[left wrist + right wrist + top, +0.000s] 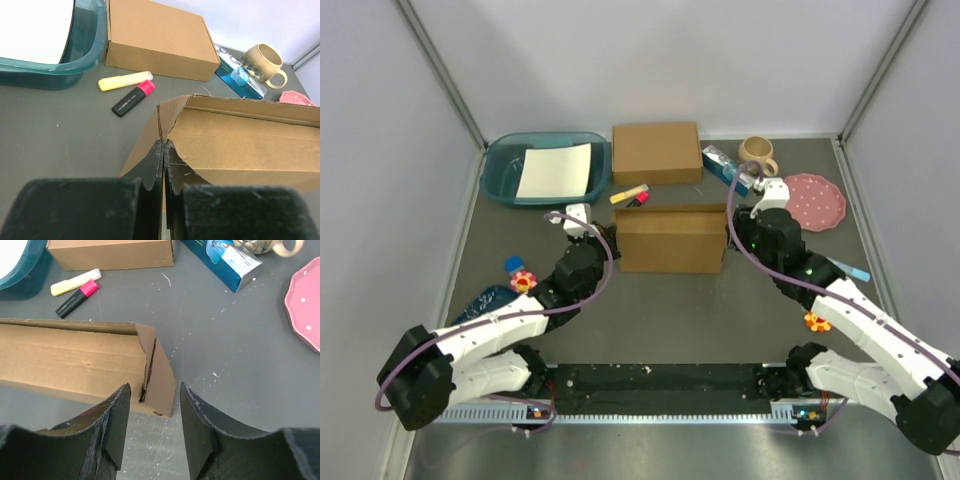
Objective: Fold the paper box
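Observation:
The paper box point(670, 240) is held up above the middle of the table as a long brown cardboard trough with its top open. My left gripper point(607, 232) is at its left end. In the left wrist view the gripper point(164, 146) is shut on the box's left end flap point(150, 135), with the open inside of the box point(240, 142) to the right. My right gripper point(733, 225) is at the box's right end. In the right wrist view it is open point(154, 388), and the box's right end flap point(161, 377) lies between its fingers, untouched.
A closed brown box point(656, 152) sits behind the paper box, with a yellow highlighter point(628, 191) and a black-and-pink marker point(639, 200) between them. A teal basin point(502, 170) holding white paper is back left. A blue carton point(723, 166), mug point(757, 153) and pink plate point(814, 200) are back right.

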Tool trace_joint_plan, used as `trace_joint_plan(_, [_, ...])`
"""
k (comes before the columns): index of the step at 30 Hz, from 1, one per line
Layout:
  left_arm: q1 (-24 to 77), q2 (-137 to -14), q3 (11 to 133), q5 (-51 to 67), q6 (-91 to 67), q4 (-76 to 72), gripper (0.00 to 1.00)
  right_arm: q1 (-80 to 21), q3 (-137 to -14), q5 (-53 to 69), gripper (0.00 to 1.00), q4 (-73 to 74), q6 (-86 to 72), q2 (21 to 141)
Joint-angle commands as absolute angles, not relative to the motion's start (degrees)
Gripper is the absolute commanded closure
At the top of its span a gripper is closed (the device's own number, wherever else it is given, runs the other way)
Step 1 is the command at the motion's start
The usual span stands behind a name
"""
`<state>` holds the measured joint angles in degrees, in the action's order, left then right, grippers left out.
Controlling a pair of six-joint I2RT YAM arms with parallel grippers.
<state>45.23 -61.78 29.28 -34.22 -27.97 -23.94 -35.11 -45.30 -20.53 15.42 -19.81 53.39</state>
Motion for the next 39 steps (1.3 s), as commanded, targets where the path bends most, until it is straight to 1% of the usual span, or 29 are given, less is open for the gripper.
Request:
trace_joint_plan(1, [45.53, -65.57, 26.81, -33.93, -25.84, -9.23, 1.0, -33.14, -46.58, -19.34, 0.56, 10.46, -18.63, 55.1])
trace_joint_plan(10, [45.53, -65.74, 26.72, -34.01, -25.49, -9.32, 1.0, -32.78, -47.99, -18.46, 0.59, 7.47, -18.11, 58.44])
trace_joint_plan(22, [45.44, -65.65, 26.98, -33.84, -24.96, -9.32, 1.0, -31.9, -49.04, -18.11, 0.64, 4.75, -17.58, 59.23])
trace_joint_plan(24, [45.53, -65.65, 26.98, -33.84, -25.05, -9.32, 1.0, -31.73, -48.96, -17.84, 0.67, 4.75, -17.67, 59.41])
trace_joint_plan(25, [45.53, -65.57, 26.9, -33.84, -24.96, -9.32, 1.0, -31.73, -48.87, -17.84, 0.71, 4.75, -17.58, 59.5])
trace_joint_plan(27, [45.53, -65.48, 26.98, -33.84, -25.05, -9.32, 1.0, -31.73, -48.43, -17.76, 0.76, 4.57, -17.75, 59.5])
trace_joint_plan(28, [45.44, -65.39, 26.98, -33.84, -25.05, -9.32, 1.0, -31.73, -48.25, -17.75, 0.81, 4.4, -17.75, 59.5])
trace_joint_plan(30, [45.53, -65.39, 26.98, -33.92, -24.96, -9.32, 1.0, -31.73, -47.82, -17.67, 0.88, 4.13, -17.84, 59.59])
trace_joint_plan(31, [45.53, -65.39, 27.07, -33.84, -24.96, -9.32, 1.0, -31.64, -47.64, -17.67, 0.94, 4.22, -17.84, 59.59])
trace_joint_plan(33, [45.53, -65.48, 27.16, -33.75, -24.87, -9.23, 1.0, -31.55, -47.38, -17.67, 1.0, 4.31, -17.75, 59.59])
trace_joint_plan(39, [45.61, -65.21, 27.16, -33.14, -25.49, -9.58, 1.0, -31.55, -43.61, -17.49, 1.0, 4.48, -19.68, 58.01])
